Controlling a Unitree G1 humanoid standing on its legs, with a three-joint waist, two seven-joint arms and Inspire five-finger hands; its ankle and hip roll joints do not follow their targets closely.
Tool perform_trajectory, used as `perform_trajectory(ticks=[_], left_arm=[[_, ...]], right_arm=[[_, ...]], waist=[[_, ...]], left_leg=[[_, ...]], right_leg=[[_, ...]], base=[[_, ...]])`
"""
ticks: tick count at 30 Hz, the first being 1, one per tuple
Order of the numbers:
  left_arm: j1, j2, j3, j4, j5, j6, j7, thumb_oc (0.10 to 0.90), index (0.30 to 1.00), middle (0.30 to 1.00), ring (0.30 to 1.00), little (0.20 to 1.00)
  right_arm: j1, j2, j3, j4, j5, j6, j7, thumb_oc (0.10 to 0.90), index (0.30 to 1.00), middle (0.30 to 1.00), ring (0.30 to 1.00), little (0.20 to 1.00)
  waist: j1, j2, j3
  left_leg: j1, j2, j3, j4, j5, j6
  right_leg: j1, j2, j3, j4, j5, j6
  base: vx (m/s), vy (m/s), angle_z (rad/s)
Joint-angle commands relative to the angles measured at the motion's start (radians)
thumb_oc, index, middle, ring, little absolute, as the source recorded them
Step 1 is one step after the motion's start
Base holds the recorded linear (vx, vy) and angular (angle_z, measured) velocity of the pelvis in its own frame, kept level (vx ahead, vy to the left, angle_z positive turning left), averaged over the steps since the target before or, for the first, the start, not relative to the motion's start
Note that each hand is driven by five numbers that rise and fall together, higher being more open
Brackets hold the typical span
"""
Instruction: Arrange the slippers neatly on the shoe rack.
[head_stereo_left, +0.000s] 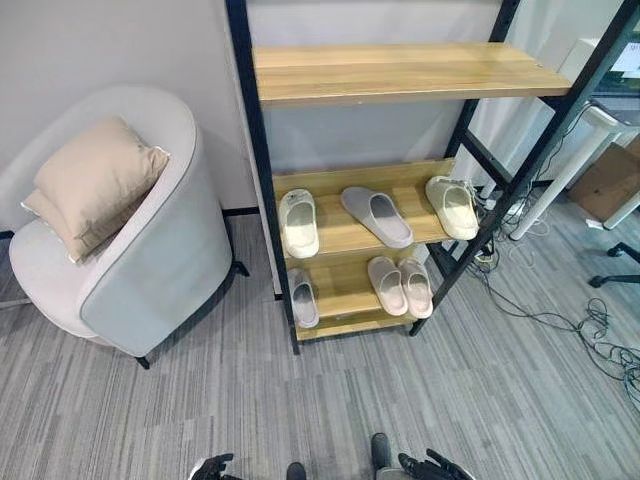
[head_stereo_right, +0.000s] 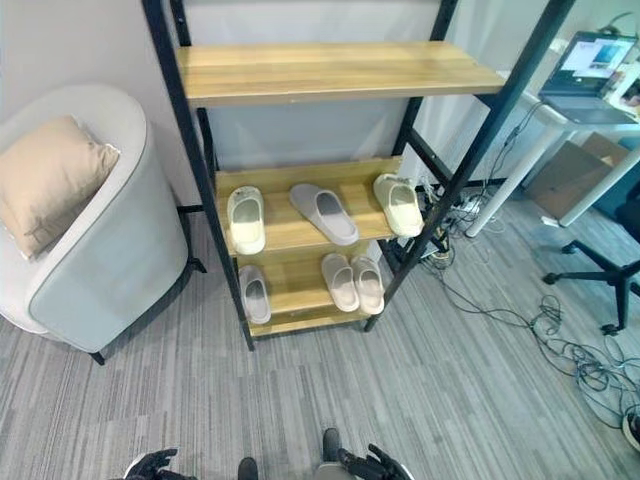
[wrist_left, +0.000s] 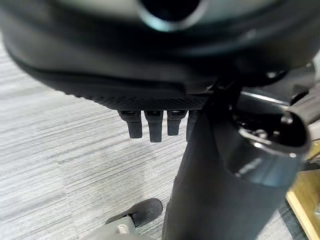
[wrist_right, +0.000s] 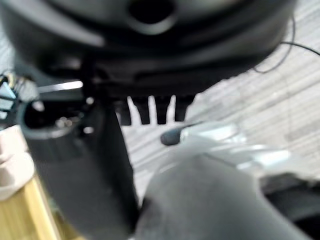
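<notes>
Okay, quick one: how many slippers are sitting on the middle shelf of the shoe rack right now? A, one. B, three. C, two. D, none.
B: the middle shelf holds three slippers, a white slipper at its left, a grey slipper in the centre lying at an angle, and a cream slipper at its right.
</notes>
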Motion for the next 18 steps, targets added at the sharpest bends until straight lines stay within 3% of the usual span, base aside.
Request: perform_trajectory(ticks=[1,3,4,6,8,10,12,13,15,18], left_arm=[[-0.031,-0.003,0.001,0.019,0.047,-0.003,-0.014,0.8,0.9,0.9,0.9,0.9],[-0.016,-0.002,-0.011,0.008,0.051,-0.006,-0.02,0.8,0.9,0.9,0.9,0.9],[-0.012,-0.001,-0.028,-0.001,0.051,-0.003,-0.026,0.8,0.9,0.9,0.9,0.9],[-0.038,-0.005,-0.06,-0.043,0.059,-0.002,-0.011,0.8,0.9,0.9,0.9,0.9],[-0.043,-0.026,-0.085,-0.083,0.05,-0.01,-0.005,0.8,0.9,0.9,0.9,0.9],[-0.045,-0.034,-0.097,-0.114,0.052,-0.014,0.006,0.8,0.9,0.9,0.9,0.9],[-0.047,-0.04,-0.097,-0.122,0.047,-0.02,0.016,0.8,0.9,0.9,0.9,0.9],[-0.053,-0.042,-0.103,-0.107,0.054,-0.018,0.02,0.8,0.9,0.9,0.9,0.9],[-0.048,-0.039,-0.098,-0.09,0.072,-0.017,0.018,0.8,0.9,0.9,0.9,0.9],[-0.024,-0.039,-0.104,-0.062,0.111,-0.01,0.013,0.8,0.9,0.9,0.9,0.9]], right_arm=[[0.037,-0.086,-0.014,-0.072,0.009,-0.031,0.027,0.8,0.9,0.9,0.9,0.9],[0.017,-0.134,-0.023,-0.148,0.041,-0.065,0.011,0.8,0.9,0.9,0.9,0.9],[-0.081,-0.164,-0.055,-0.113,0.041,-0.045,-0.021,0.8,0.9,0.9,0.9,0.9],[-0.103,-0.188,-0.055,-0.197,0.029,-0.07,-0.077,0.8,0.9,0.9,0.9,0.9],[-0.104,-0.202,-0.042,-0.309,0.013,-0.069,-0.09,0.8,0.9,0.9,0.9,0.9],[-0.083,-0.219,-0.045,-0.41,-0.005,-0.074,-0.096,0.8,0.9,0.9,0.9,0.9],[-0.07,-0.224,-0.049,-0.459,-0.012,-0.088,-0.105,0.8,0.9,0.9,0.9,0.9],[-0.067,-0.221,-0.043,-0.476,-0.015,-0.1,-0.113,0.8,0.9,0.9,0.9,0.9],[-0.077,-0.216,-0.041,-0.466,-0.018,-0.103,-0.107,0.8,0.9,0.9,0.9,0.9],[-0.084,-0.214,-0.045,-0.479,-0.03,-0.114,-0.113,0.8,0.9,0.9,0.9,0.9]], waist=[[-0.011,0.023,0.01],[-0.002,0.034,0.005],[0.016,0.037,0.006],[0.037,0.035,0.024],[0.049,0.024,0.049],[0.054,0.014,0.059],[0.064,0.014,0.058],[0.082,0.029,0.058],[0.087,0.036,0.05],[0.084,0.047,0.032]], left_leg=[[0.042,0.097,-0.05,0.014,-0.084,-0.07],[0.03,0.159,-0.086,0.058,-0.086,-0.099],[0.005,0.173,-0.107,0.111,-0.078,-0.107],[-0.086,0.189,-0.12,0.254,0.001,-0.126],[-0.145,0.185,-0.088,0.356,0.025,-0.11],[-0.173,0.177,-0.05,0.368,0.001,-0.099],[-0.194,0.133,-0.056,0.292,-0.03,-0.089],[-0.251,0.105,-0.1,0.14,0.056,-0.094],[-0.233,0.107,-0.113,0.054,0.071,-0.099],[-0.197,0.103,-0.125,0.031,0.082,-0.096]], right_leg=[[-0.035,0.064,0.029,0.091,-0.018,0.005],[-0.008,0.11,0.006,0.089,-0.071,-0.03],[0.014,0.12,-0.013,0.086,-0.091,-0.046],[0.049,0.127,-0.06,0.077,-0.11,-0.071],[0.074,0.127,-0.077,0.068,-0.119,-0.087],[0.092,0.126,-0.08,0.062,-0.127,-0.091],[0.108,0.13,-0.08,0.046,-0.131,-0.087],[0.131,0.155,-0.083,0.038,-0.148,-0.086],[0.146,0.166,-0.073,0.034,-0.164,-0.086],[0.152,0.166,-0.071,0.035,-0.168,-0.085]], base=[[0.2,-0.406,0.37],[0.25,-0.521,0.33],[0.22,-0.51,0.28],[0.08,-0.34,0.47],[0.06,-0.268,0.63],[0.1,-0.14,0.35],[0.18,-0.039,0.47],[0.24,-0.006,0.52],[0.2,0.046,0.41],[0.16,0.124,-0.3]])
